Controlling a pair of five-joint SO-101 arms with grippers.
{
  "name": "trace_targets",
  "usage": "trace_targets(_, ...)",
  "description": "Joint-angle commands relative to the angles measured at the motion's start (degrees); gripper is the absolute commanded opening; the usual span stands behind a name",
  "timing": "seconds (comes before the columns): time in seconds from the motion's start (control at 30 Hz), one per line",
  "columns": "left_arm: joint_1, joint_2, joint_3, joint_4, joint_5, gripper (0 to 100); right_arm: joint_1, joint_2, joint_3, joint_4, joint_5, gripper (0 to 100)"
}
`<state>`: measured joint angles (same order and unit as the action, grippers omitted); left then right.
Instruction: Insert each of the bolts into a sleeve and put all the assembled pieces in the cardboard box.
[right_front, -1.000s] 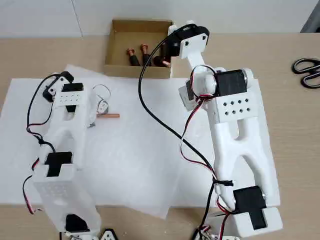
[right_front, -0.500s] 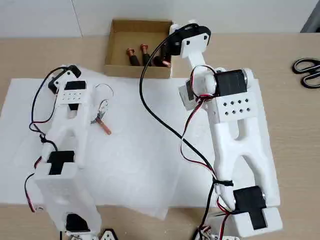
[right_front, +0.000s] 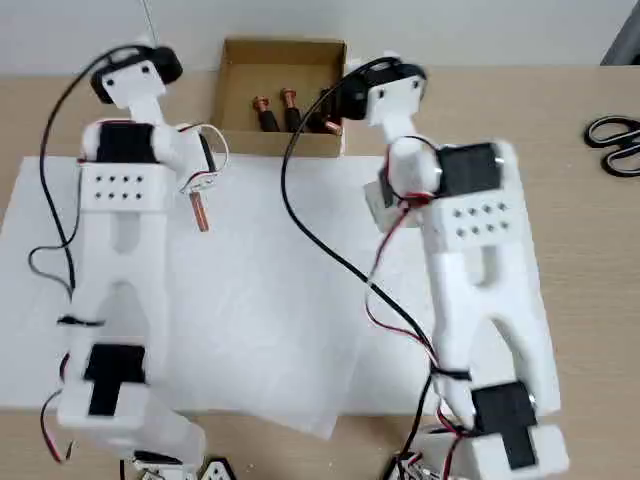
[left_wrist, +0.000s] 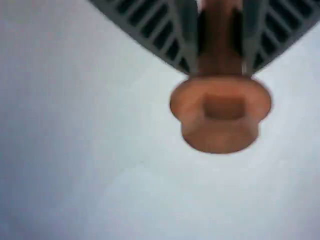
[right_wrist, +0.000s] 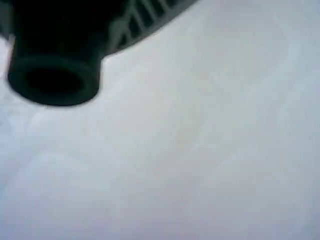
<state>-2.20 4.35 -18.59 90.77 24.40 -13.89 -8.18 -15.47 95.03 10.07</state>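
Partly hidden bolt, sleeve body indistinct

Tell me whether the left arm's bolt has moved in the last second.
Yes. The bolt, in the left gripper, has shifted slightly toward the box and swung from crosswise to pointing away from it.

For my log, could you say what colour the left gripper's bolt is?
The bolt is copper-orange, clearest in left wrist view.
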Motion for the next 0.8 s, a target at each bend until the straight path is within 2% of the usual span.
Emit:
trace_targets(0.0, 0.88, -9.58, -2.95, 0.35, -2.29, 1, 0.31, -11.82, -0.26, -0.04, -0.26, 0.9)
trace_targets(0.2, 2.46, -16.70, -2.86, 0.35, -2.99, 1, -1.63, -29.05, 15.30, -8.31, 2.73, 0.8)
trace_targets(0.43, 2.64, -17.76, -2.86, 0.35, -2.99, 1, -1.27, -45.23, 36.57, -13.05, 6.68, 0.7)
trace_targets(0.6, 3.25, -17.76, -2.86, 0.09, -2.81, 1, -1.54, -56.31, 52.84, -30.11, 3.60, 0.7)
trace_targets(0.77, 8.62, -17.41, -2.86, -0.97, -3.08, 1, -1.63, -63.43, 73.76, -50.15, 4.75, 0.7)
